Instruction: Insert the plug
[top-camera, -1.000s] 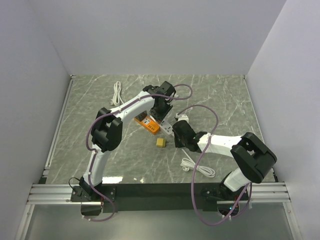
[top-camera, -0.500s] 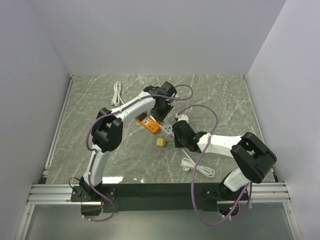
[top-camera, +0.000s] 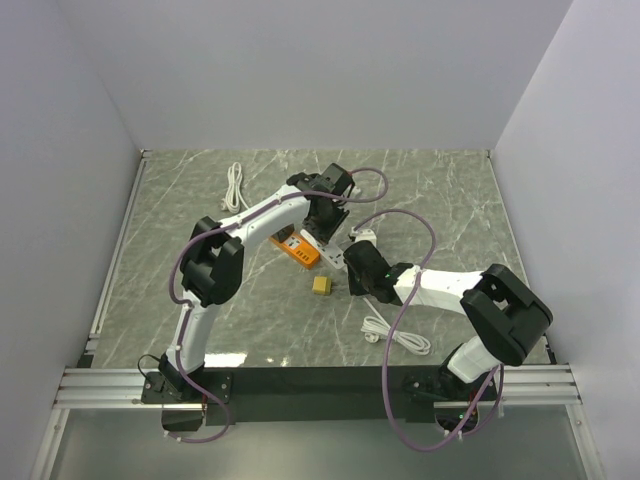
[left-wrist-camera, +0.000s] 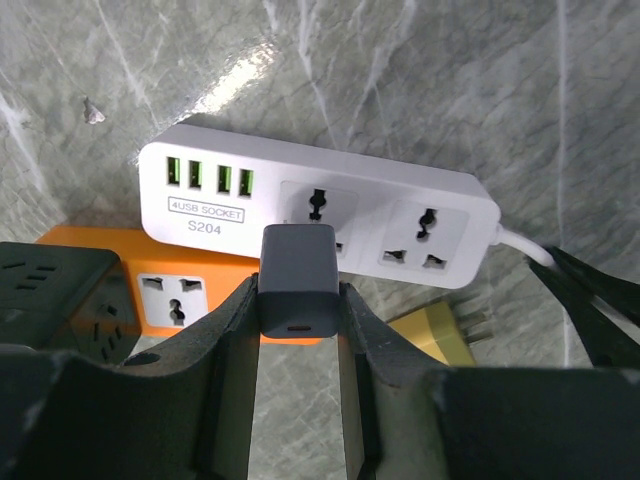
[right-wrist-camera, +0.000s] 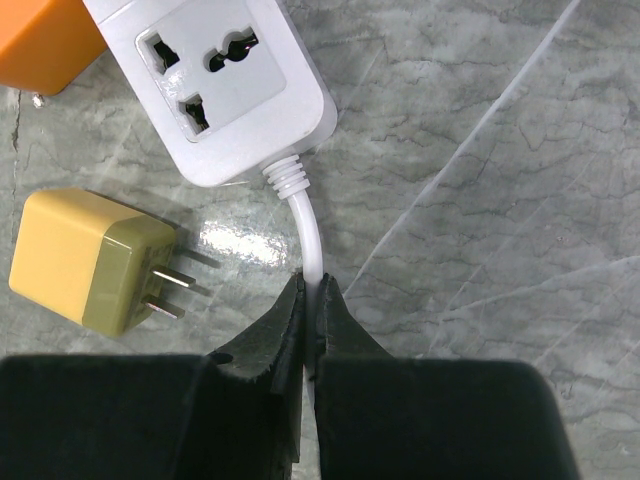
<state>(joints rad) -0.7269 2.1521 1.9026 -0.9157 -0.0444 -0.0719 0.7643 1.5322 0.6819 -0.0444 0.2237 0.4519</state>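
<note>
My left gripper (left-wrist-camera: 298, 300) is shut on a dark grey plug (left-wrist-camera: 297, 280) and holds it over the left socket of the white power strip (left-wrist-camera: 400, 215), hiding part of that socket. The strip has green USB ports at its left end. My right gripper (right-wrist-camera: 312, 300) is shut on the strip's white cable (right-wrist-camera: 310, 235) just behind the strip's end (right-wrist-camera: 215, 85). In the top view both grippers meet at the strip (top-camera: 334, 256) mid-table.
An orange power strip (left-wrist-camera: 150, 290) lies against the white one, also in the top view (top-camera: 295, 248). A yellow plug (right-wrist-camera: 90, 262) lies loose beside the cable. A coiled white cable (top-camera: 385, 335) and another cable (top-camera: 236, 185) lie on the marble table.
Almost nothing has moved; the left arm's wrist has shifted very slightly over the strip. The right arm holds still.
</note>
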